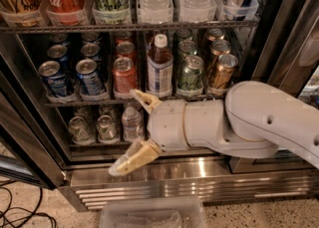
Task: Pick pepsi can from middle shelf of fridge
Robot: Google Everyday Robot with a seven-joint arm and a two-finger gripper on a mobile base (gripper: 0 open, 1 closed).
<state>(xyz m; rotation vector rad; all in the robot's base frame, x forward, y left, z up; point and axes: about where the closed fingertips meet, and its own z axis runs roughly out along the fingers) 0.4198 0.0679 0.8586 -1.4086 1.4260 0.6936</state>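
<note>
The fridge (199,174) stands open in front of me. Several blue pepsi cans stand at the left of the middle shelf (75,103); the front two are one (54,78) and another (90,76), with more behind them. My gripper (123,132) is open and empty, its jaws spread wide one above the other. It hangs in front of the lower shelf, below and to the right of the pepsi cans. The upper fingertip (135,94) reaches the middle shelf's front edge, below the red cans.
On the middle shelf, right of the pepsi cans, stand red cola cans (124,74), a bottle (160,70), green cans (191,75) and gold cans (222,71). Silver cans (80,128) and a water bottle (131,122) fill the bottom shelf. A clear tub (152,214) and cables (20,214) lie on the floor.
</note>
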